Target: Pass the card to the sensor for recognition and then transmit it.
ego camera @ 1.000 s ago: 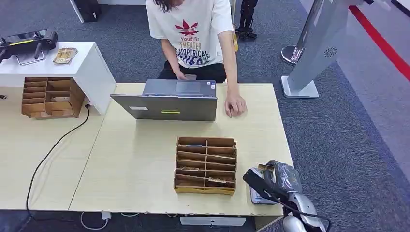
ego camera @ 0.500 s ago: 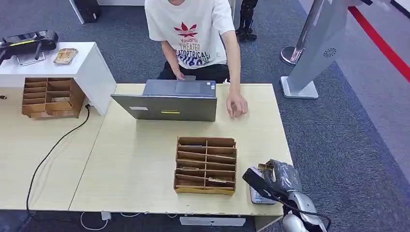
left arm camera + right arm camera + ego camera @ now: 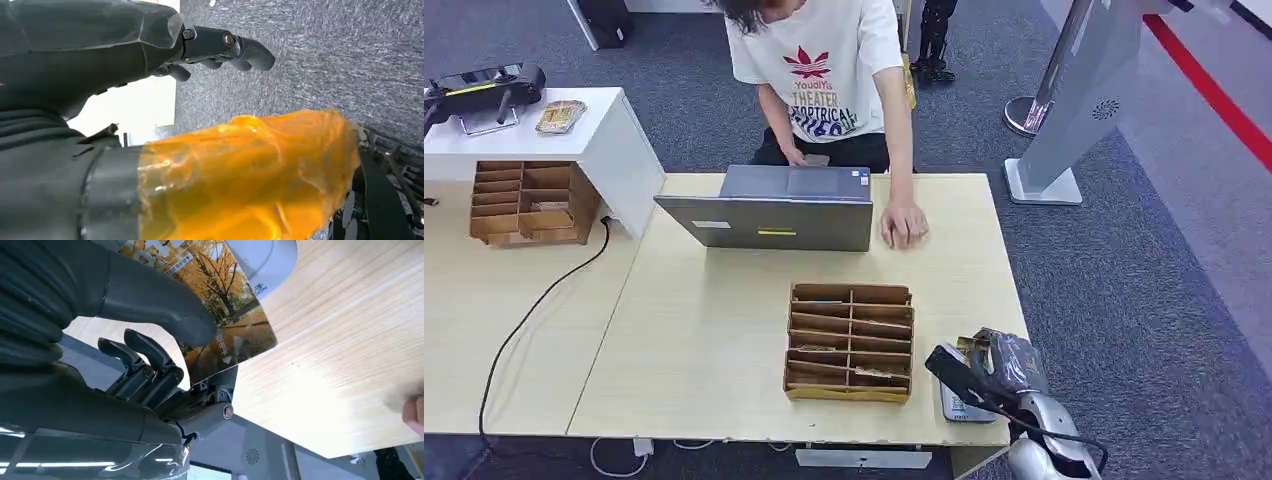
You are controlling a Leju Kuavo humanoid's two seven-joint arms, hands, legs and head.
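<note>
- Head view: the right hand [image 3: 996, 368] is hovering at the table's [image 3: 704, 330] near right corner, directly over the grey card sensor [image 3: 961, 404] lying on the tabletop there. The card is hard to make out here. The wooden card organiser [image 3: 850, 342] is sitting just left of the hand; a person's hand [image 3: 904, 224] is resting on the far side beside the laptop [image 3: 769, 210].
- Left wrist view: the left hand [image 3: 220, 47] is hanging over grey carpet, fingers loosely curled on nothing, well apart from the sensor; the right hand is the nearer.
- Right wrist view: thumb and fingers [image 3: 150, 357] are pinching the autumn-tree card [image 3: 220, 315] at one edge, its face lying over the sensor's [image 3: 267, 260] pale rounded body; contact cannot be told.
</note>
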